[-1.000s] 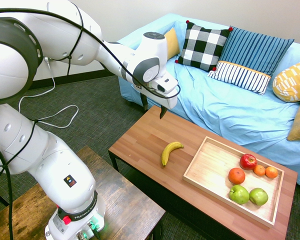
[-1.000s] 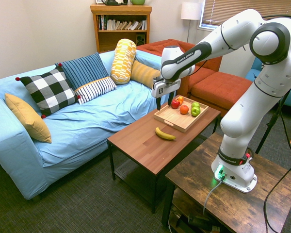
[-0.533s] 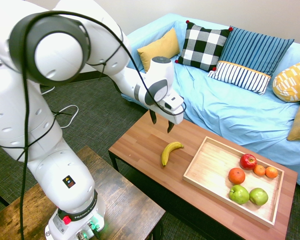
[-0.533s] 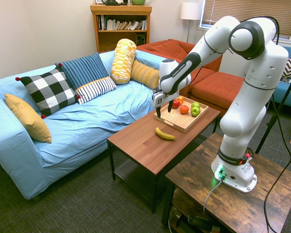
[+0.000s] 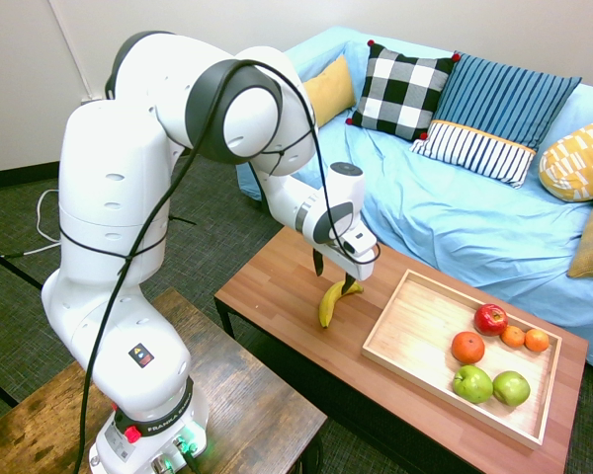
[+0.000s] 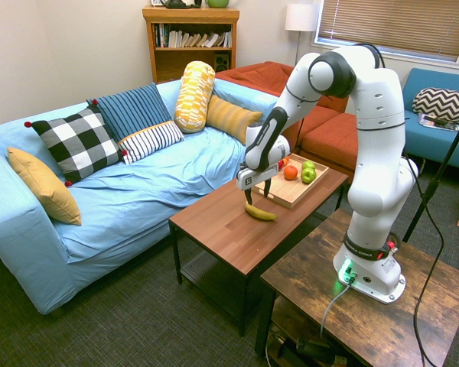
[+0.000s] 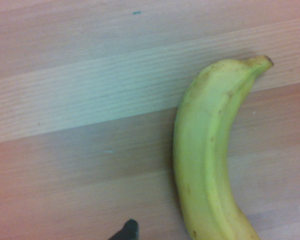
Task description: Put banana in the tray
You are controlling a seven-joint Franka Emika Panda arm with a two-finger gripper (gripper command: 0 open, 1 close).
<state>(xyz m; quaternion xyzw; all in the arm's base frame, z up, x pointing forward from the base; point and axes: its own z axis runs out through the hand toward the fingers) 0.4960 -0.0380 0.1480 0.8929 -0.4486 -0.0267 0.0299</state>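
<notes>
End effector (image 5: 334, 276) lowered since a second ago, spread open astride curved yellow banana (image 5: 333, 300) mid-worktop (image 5: 267, 286), beside pale wooden tray (image 5: 415, 336); grasp seemingly imminent.

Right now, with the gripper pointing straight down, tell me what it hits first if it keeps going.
Most likely the banana: the gripper hangs open just above its upper end, fingers either side. If depth misleads, the table beside it.

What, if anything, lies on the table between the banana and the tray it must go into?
Nothing visible: bare tabletop separates the banana from the tray. The fruit in the tray sits at its far end. The open gripper hangs just above the banana.
</notes>
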